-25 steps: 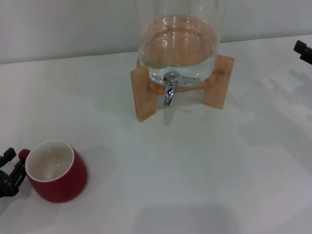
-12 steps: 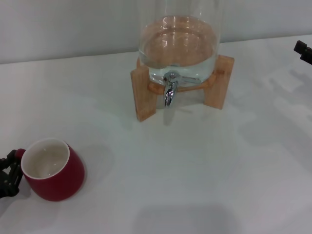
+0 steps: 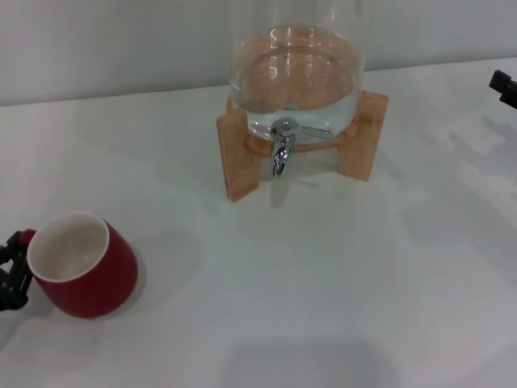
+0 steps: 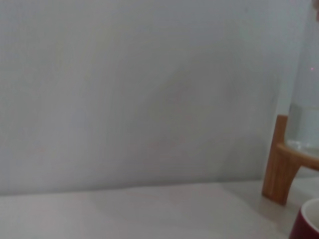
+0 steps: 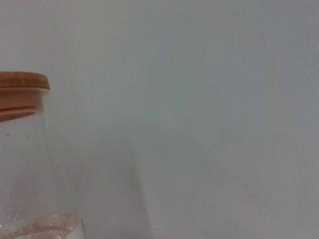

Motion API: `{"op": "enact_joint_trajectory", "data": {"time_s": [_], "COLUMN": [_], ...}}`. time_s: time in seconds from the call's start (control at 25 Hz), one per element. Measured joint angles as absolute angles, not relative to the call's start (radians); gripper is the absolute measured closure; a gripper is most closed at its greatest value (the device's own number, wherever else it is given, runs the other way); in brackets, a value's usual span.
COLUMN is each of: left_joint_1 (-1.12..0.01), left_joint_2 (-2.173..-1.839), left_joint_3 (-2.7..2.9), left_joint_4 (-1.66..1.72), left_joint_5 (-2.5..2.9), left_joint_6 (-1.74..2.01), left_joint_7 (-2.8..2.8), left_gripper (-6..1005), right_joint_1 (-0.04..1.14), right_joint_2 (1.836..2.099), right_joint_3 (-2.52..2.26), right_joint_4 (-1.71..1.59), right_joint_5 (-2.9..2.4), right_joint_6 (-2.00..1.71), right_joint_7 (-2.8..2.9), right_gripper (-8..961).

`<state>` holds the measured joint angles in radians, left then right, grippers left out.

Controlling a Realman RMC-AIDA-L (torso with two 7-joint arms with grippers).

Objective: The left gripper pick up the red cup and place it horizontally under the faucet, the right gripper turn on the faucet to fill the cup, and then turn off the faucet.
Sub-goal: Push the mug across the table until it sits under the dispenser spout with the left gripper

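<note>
The red cup [image 3: 89, 279] is at the table's near left, tilted with its cream inside facing up and left. My left gripper [image 3: 14, 267] shows only as black fingers at the left edge, closed on the cup's small handle. The cup's rim also shows in the left wrist view [image 4: 308, 224]. The chrome faucet [image 3: 280, 150] points down from the glass dispenser [image 3: 295, 73] on its wooden stand [image 3: 240, 162], far from the cup. My right gripper [image 3: 505, 87] is a black tip at the far right edge, away from the faucet.
The dispenser holds water low in the glass. Its wooden lid [image 5: 20, 92] shows in the right wrist view and a stand leg [image 4: 279, 159] in the left wrist view. White table [image 3: 323, 283] lies between cup and stand; a grey wall stands behind.
The cup has risen slightly with the left gripper and tilted a little more. The right gripper has barely moved.
</note>
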<state>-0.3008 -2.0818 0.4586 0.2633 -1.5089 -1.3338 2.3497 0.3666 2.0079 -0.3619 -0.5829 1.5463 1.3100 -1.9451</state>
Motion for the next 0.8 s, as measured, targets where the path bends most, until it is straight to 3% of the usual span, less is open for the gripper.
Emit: {"op": "enact_joint_trajectory", "data": {"time_s": [0.8], "left_joint_1": [-0.437], "left_joint_2": [-2.077], "left_joint_3": [0.465], "left_joint_4": [0.264], "left_joint_5": [-1.442], "left_joint_6": [-1.253], "left_joint_7": [2.136], "left_gripper": [851], "right_joint_1": [0.373], "right_joint_2": [2.009], "right_joint_3": [-0.362], "right_joint_4": [-0.580], "right_joint_5": [1.546], "right_joint_6": [1.314], "right_joint_7": [-1.945], "right_gripper": [155]}}
